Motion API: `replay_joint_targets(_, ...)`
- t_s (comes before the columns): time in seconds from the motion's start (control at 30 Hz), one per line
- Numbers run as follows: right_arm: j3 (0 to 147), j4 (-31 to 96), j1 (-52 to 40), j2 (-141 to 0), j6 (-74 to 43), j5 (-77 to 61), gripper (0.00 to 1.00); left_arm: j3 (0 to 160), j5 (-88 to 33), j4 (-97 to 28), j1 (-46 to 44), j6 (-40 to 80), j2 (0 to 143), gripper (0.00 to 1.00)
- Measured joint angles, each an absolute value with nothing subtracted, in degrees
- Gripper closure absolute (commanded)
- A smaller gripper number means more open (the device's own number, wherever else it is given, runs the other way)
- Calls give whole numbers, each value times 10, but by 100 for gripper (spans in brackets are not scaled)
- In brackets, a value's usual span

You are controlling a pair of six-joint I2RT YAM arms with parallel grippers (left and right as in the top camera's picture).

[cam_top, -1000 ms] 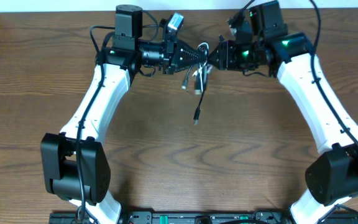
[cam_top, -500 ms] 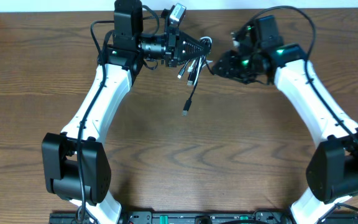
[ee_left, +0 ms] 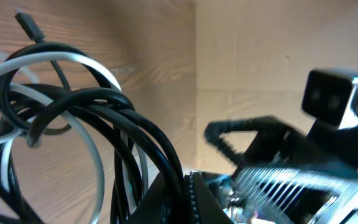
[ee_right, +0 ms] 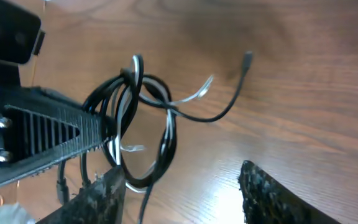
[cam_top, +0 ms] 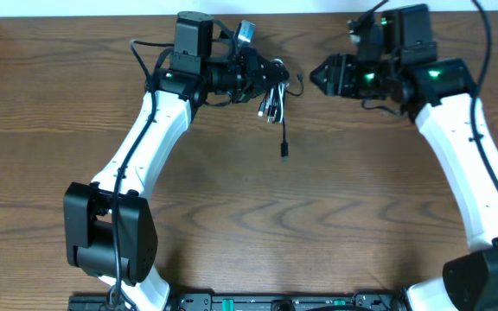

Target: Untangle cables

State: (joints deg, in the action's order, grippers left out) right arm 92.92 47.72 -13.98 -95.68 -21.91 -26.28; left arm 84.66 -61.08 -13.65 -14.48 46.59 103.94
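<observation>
Hanging from the left gripper [cam_top: 277, 76] is a tangled bundle [cam_top: 273, 95] of several thin black and white cords [ee_right: 190, 97], looped through one another several times. The left gripper's jaws are pinched together on the loops at the top of the bundle, and the left wrist view shows black and white strands running straight into its fingers. One black strand trails out of the knot and ends in a small black plug [cam_top: 284, 152] over the brown wooden table [cam_top: 335, 199], near its far edge. The right gripper [cam_top: 316, 76] faces the left one from just beside the bundle, apart from it. Its jaws stand spread wide with nothing between them, and the right wrist view shows the knot ahead of its two fingers.
</observation>
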Motion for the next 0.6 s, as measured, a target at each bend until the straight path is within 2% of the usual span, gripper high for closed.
replay_joint_targets(0.27, 929, 471, -160, -1005, -255, -263, 52, 847, -627, -136, -145, 556, 1039, 93)
replay_joint_targets(0.5, 929, 447, -161, -1036, -272, -309, 49, 846, -670, -78, -145, 599, 1039, 92)
replay_joint_targets(0.6, 929, 433, -161, -1052, -265, -343, 44, 846, -693, -35, -145, 609, 1039, 92)
